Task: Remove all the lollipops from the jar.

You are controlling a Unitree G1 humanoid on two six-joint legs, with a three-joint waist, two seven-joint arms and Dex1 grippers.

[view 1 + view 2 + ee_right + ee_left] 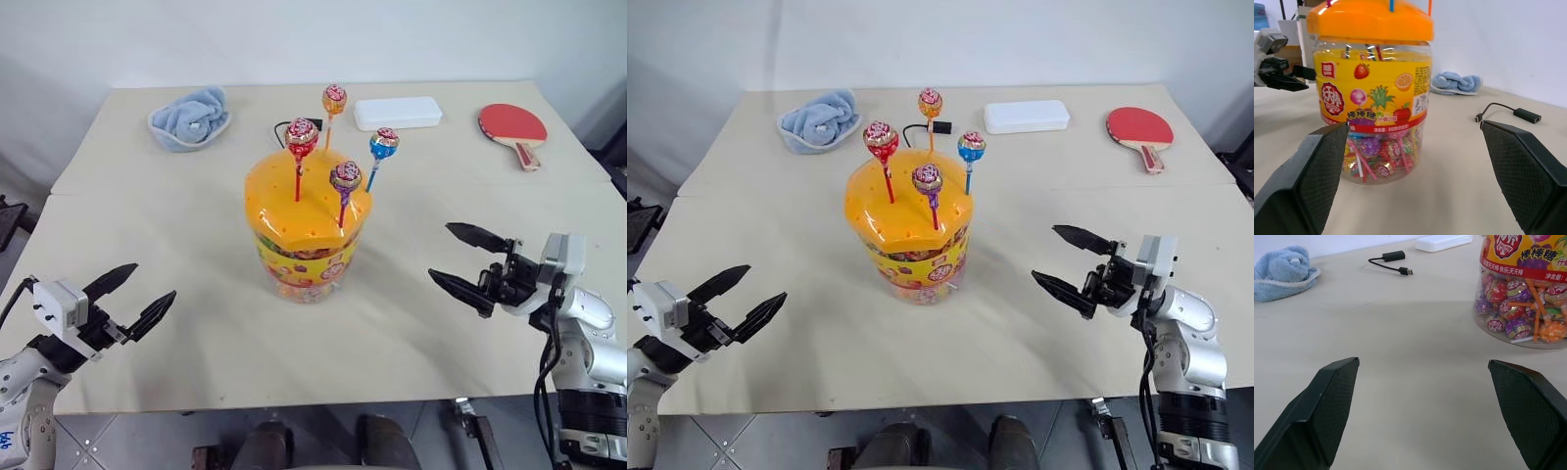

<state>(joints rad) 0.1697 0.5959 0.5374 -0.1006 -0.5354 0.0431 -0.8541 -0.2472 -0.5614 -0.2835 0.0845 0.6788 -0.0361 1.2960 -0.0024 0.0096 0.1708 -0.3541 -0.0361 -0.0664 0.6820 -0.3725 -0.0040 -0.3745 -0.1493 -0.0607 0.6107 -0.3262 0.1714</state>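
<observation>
The jar (306, 235) stands mid-table (196, 323), four lollipops upright with their sticks pushed into holes in its domed orange lid: red (301, 138), orange (334, 99), blue (383, 144), purple (345, 177). Both claws are spread wide and empty, low at the table's near edge. The right claw (468, 262) looks nearer, with the jar up and to its left; the left claw (131, 299) sits farther off. Wrappers are shiny foil, sticks thin and vertical, the tub clear smooth plastic.
</observation>
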